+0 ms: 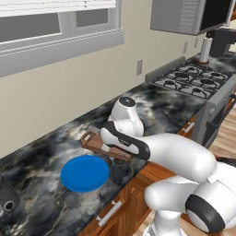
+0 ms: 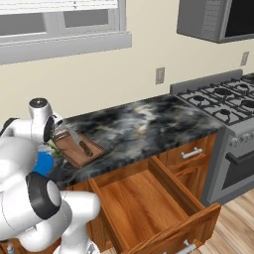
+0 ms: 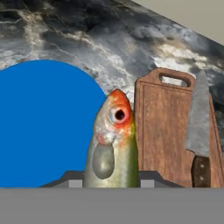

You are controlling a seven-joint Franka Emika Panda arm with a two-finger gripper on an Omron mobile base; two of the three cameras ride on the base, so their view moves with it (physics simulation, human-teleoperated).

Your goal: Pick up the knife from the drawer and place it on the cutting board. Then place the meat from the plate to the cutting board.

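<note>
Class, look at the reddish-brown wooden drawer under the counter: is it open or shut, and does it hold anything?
Open: the reddish-brown wooden drawer is pulled far out below the dark marbled counter, and its visible floor is bare.

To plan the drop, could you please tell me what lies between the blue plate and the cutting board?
In the hand view, the fish-shaped meat, held in the gripper, hangs between the blue plate and the cutting board.

This is a home kitchen. A dark marbled bench (image 2: pixel 149 124) runs along a cream wall under a grey-framed window (image 1: pixel 60 27), with an outlet (image 2: pixel 159 75) in the wall above it. At the bench's far end stands a gas stove (image 2: pixel 223 106) with black burner grates, and a grey microwave (image 2: pixel 213 20) hangs over it. Reddish-brown cabinets sit below the bench edge, one wide drawer (image 2: pixel 149 203) pulled open above a wood-plank floor (image 1: pixel 226 133). A cutting board (image 2: pixel 79 149) with a knife (image 2: pixel 79 141) lies on the bench.
</note>
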